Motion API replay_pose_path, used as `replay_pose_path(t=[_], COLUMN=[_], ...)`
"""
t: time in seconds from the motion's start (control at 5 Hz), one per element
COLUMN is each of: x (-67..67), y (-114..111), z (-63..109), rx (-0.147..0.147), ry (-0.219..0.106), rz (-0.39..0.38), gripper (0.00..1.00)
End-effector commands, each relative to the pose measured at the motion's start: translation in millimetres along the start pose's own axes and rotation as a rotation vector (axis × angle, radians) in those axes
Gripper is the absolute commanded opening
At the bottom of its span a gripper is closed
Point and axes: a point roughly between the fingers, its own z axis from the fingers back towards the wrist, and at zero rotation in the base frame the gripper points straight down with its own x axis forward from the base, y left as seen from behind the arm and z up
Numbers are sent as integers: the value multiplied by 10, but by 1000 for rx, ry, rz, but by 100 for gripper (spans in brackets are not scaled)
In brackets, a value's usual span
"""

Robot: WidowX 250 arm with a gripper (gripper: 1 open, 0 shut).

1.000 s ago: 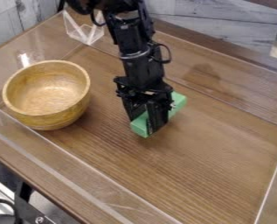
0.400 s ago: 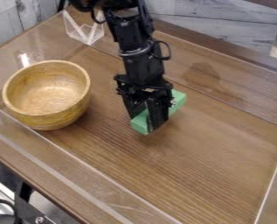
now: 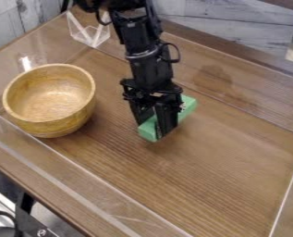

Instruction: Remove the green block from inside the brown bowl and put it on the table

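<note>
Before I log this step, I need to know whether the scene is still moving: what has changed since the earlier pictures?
Very little. The gripper and the green block shifted at most a touch between the first picture and the next; since then, nothing visibly changed. No grasp or release can be made out. The block stays at the gripper on the table, and the brown bowl stayed put.

Green block (image 3: 150, 130) on table (image 3: 198, 181), right of empty brn bowl (image 3: 49, 99), part hidden

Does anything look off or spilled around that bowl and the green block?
Nothing stands out: the bowl sits upright, the green block is beside it under the gripper, and no spill shows.
</note>
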Motion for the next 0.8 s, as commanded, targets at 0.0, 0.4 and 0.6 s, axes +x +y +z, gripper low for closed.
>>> replay_pose_path(t=[0.0, 0.4, 0.6], x=[112, 130, 138], y=[25, 47, 58], z=[142, 146, 148], rx=[10, 4, 1], ry=[-53, -53, -53], rz=[-7, -3, -1], gripper=[0, 0, 0])
